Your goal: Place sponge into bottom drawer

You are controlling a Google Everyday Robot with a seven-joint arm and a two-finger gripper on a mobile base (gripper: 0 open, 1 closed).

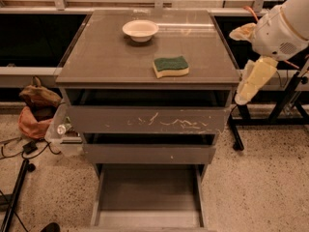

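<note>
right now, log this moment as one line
sponge: on cabinet top, near front | bowl: behind it | bottom drawer: pulled out, no sponge inside | claw: off cabinet's right side, apart from sponge

Cabinet top point(106, 57): sponge point(171, 66), bowl point(140, 30); pincer point(252, 83) apparently alongside.
</note>
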